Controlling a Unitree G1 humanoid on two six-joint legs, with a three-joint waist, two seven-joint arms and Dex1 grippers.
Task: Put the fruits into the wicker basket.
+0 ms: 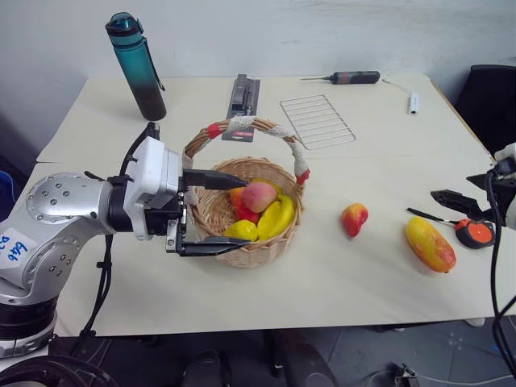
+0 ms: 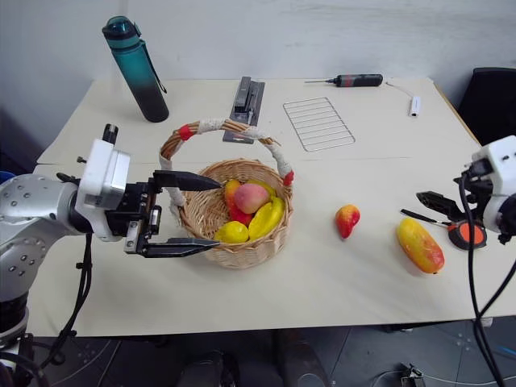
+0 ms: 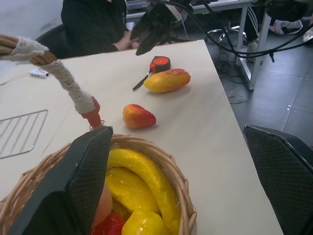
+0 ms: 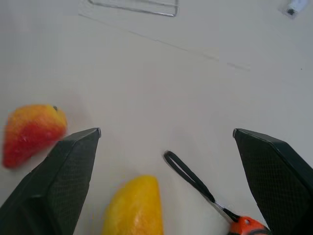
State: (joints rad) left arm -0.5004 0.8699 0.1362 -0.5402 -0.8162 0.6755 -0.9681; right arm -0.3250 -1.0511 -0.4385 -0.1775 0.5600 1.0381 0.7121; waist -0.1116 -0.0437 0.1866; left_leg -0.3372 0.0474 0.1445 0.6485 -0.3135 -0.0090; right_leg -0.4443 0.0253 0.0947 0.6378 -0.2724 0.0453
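I see my left hand (image 1: 211, 214) level at the near-left side of the wicker basket (image 1: 211, 211), fingers spread wide: the upper finger reaches over the rim into the basket's mouth, the lower finger lies along the outside of the front wall. Whether either finger touches the wicker I cannot tell, and nothing is gripped between them. The basket stands upright on the table (image 1: 339, 274) with its lace-wrapped handle (image 1: 242, 125) arching over it. Inside lie a pink-red peach (image 1: 259, 196), a yellow banana-shaped fruit (image 1: 276, 218), a small yellow fruit (image 1: 242, 230) and a red one half hidden under the peach.

Two fruits lie outside, on the bare table to the right of the basket. The small red-yellow peach-like fruit (image 1: 353, 218) sits well apart from the basket. Further right, the mango (image 1: 430, 244) lies near the table's right edge, just beside the orange tape measure (image 1: 475, 233) and its black strap.

My right hand (image 4: 166, 171) hangs above the table over that spot, fingers spread wide and holding nothing. In the right wrist view the mango's yellow end sits between the two fingers, the small red-yellow fruit lies outside one finger, and the strap runs toward the other.

A teal bottle (image 1: 137, 66), a wire rack (image 1: 317, 121), a dark flat tool (image 1: 243, 96) and a screwdriver (image 1: 347, 78) lie at the far side of the table.

Blue handwriting shows on a white label (image 1: 14, 247) on my left arm; I cannot read it with any certainty.
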